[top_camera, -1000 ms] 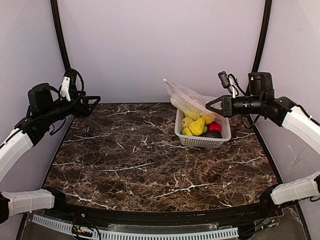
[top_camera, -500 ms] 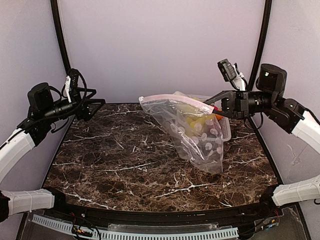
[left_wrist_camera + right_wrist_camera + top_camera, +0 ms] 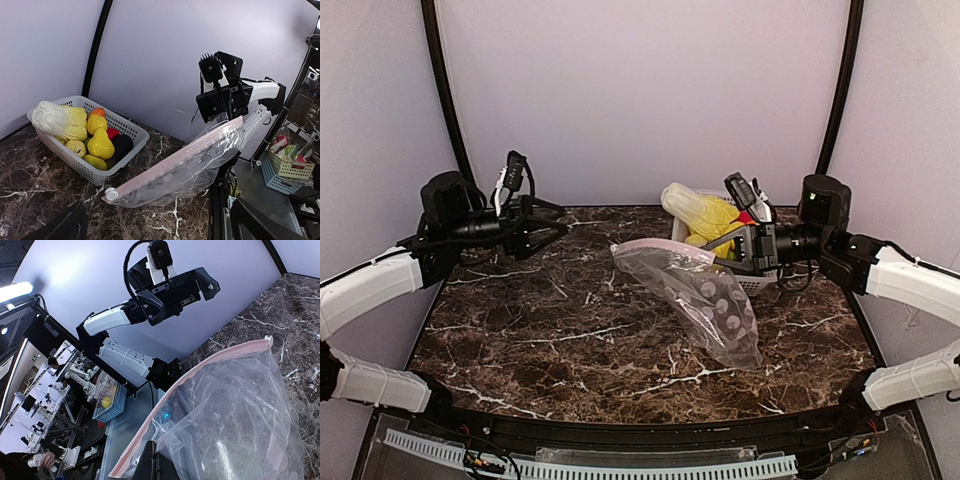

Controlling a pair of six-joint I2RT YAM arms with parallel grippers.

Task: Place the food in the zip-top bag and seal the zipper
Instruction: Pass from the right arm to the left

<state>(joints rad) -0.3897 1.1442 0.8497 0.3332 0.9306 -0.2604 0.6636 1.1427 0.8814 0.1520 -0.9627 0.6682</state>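
Top view: the right pincer, pressed together, pinches the zip-top bag at one end of its mouth above the far right part of the counter. The pinkish zipper runs left from the grip, and the bag slopes down toward the near right. The food sits piled in a white basket at the far right corner, behind the bag. The left pincer is spread and empty over the far left edge.

Left wrist view: the bag hangs just beside the basket, with nothing visible inside it.

Right wrist view: the closed fingers clamp the bag's mouth edge.
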